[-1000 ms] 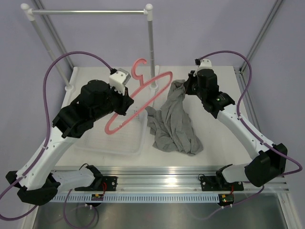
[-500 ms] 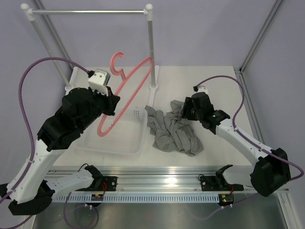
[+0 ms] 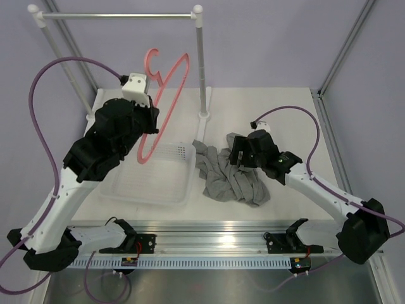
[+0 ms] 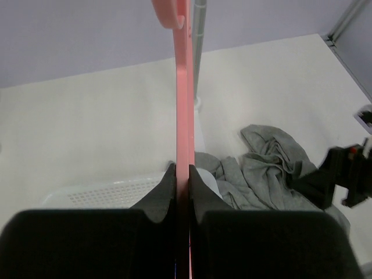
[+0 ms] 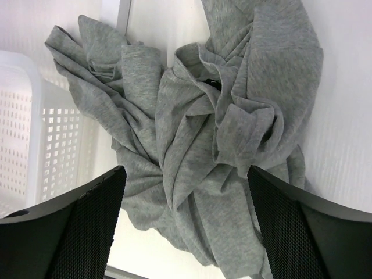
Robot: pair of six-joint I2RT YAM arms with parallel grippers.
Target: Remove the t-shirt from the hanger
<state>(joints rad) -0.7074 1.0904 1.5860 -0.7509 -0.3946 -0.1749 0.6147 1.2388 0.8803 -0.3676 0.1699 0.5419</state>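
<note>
Overhead, two black robot arms reach across a white table (image 3: 285, 107). The grey t-shirt (image 3: 231, 174) lies crumpled in a loose heap on the table, entirely off the hanger, with its left edge just beside the rim of a clear perforated plastic basket (image 3: 145, 190). The pink hanger (image 3: 166, 104) is bare and held up in the air above the basket, its hook uppermost near the white clothes rail (image 3: 201, 63). The left gripper (image 4: 181, 174) is clamped tight on the hanger's thin frame. The right gripper (image 5: 186, 192) sits low over the heap, its mesh-padded fingers (image 5: 87, 226) spread wide either side of the folds, grasping nothing.
</note>
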